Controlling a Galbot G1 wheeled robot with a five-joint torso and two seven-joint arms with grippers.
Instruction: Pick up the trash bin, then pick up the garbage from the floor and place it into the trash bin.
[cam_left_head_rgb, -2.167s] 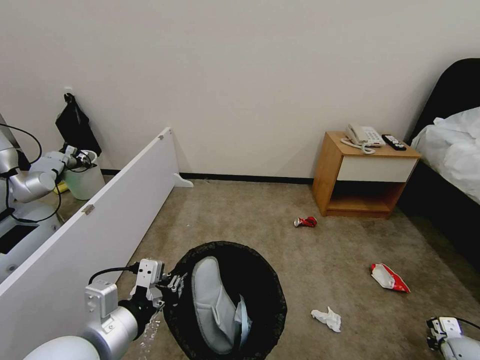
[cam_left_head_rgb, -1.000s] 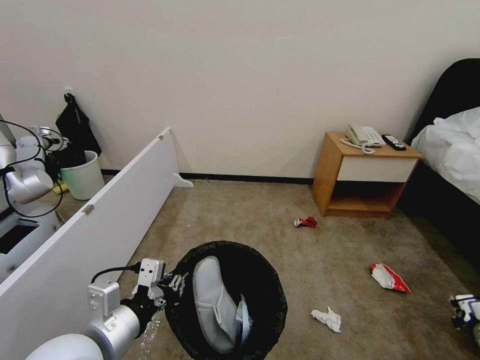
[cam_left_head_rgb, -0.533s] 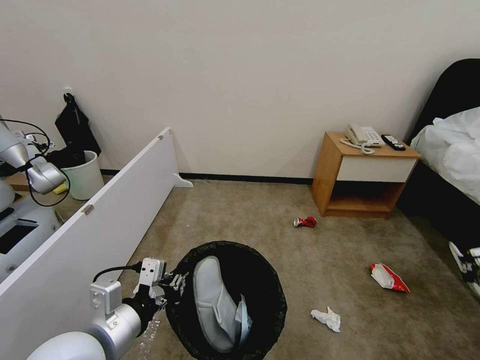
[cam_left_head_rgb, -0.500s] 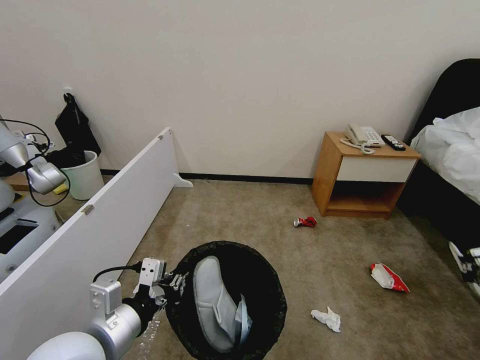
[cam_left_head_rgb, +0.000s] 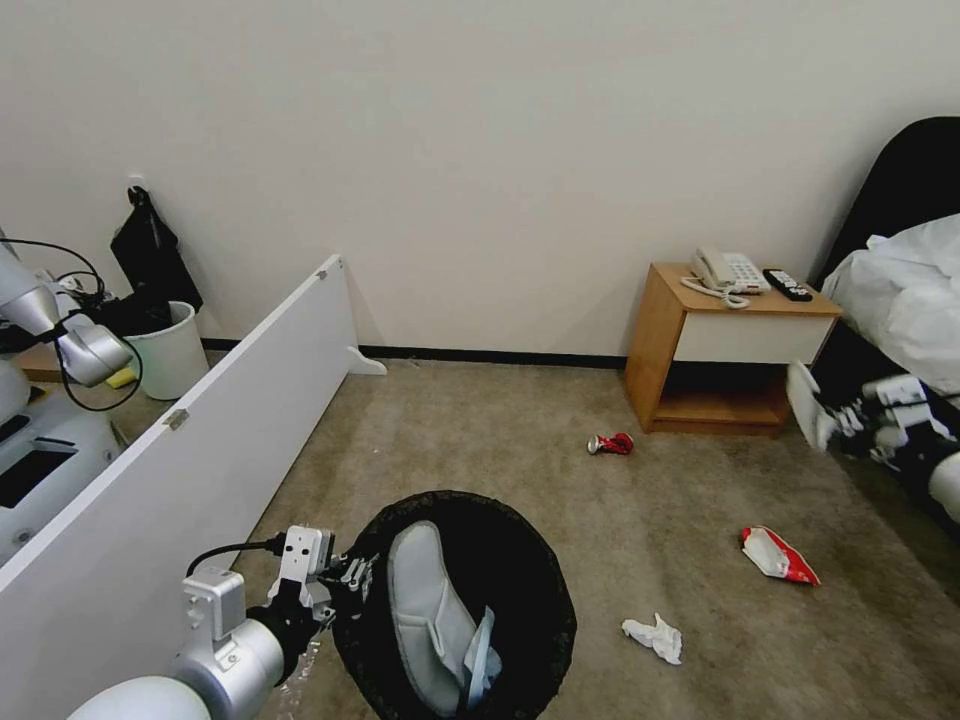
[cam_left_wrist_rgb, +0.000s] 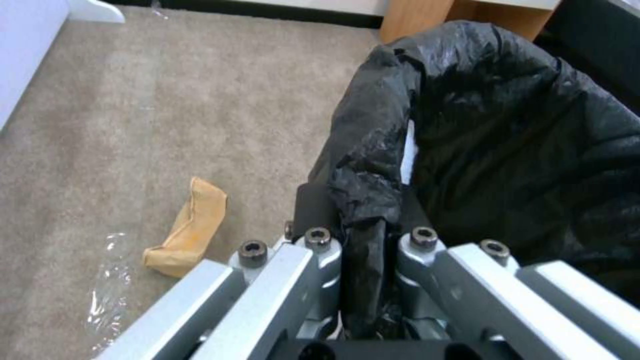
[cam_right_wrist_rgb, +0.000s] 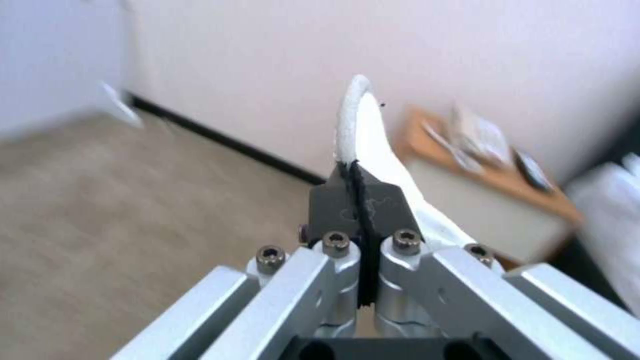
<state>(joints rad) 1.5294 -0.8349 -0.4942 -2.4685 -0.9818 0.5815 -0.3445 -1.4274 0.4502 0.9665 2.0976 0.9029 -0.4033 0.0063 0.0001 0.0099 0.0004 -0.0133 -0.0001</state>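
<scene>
My left gripper (cam_left_head_rgb: 345, 580) is shut on the near left rim of the trash bin (cam_left_head_rgb: 520, 560), which is lined with a black bag. In the left wrist view the gripper (cam_left_wrist_rgb: 363, 225) pinches the bag-covered rim of the bin (cam_left_wrist_rgb: 520, 150). One white slipper (cam_left_head_rgb: 430, 610) lies inside the bin. At the right, my right gripper (cam_left_head_rgb: 835, 420) is raised and shut on a second white slipper (cam_left_head_rgb: 803, 405); the right wrist view shows that gripper (cam_right_wrist_rgb: 358, 195) clamping the slipper (cam_right_wrist_rgb: 363, 125). A crushed red can (cam_left_head_rgb: 612, 443), a red-white packet (cam_left_head_rgb: 778, 555) and a tissue (cam_left_head_rgb: 653, 638) lie on the carpet.
A brown paper bag (cam_left_wrist_rgb: 187, 227) lies on the floor beside the bin. A long white panel (cam_left_head_rgb: 200, 440) runs along the left, with an unlined white bin (cam_left_head_rgb: 170, 350) behind it. A wooden nightstand (cam_left_head_rgb: 735, 350) and a bed (cam_left_head_rgb: 910, 300) stand at the right.
My right arm has risen from the lower right edge to mid-height, carrying the white slipper up and inward. The left gripper and the bin have barely shifted.
</scene>
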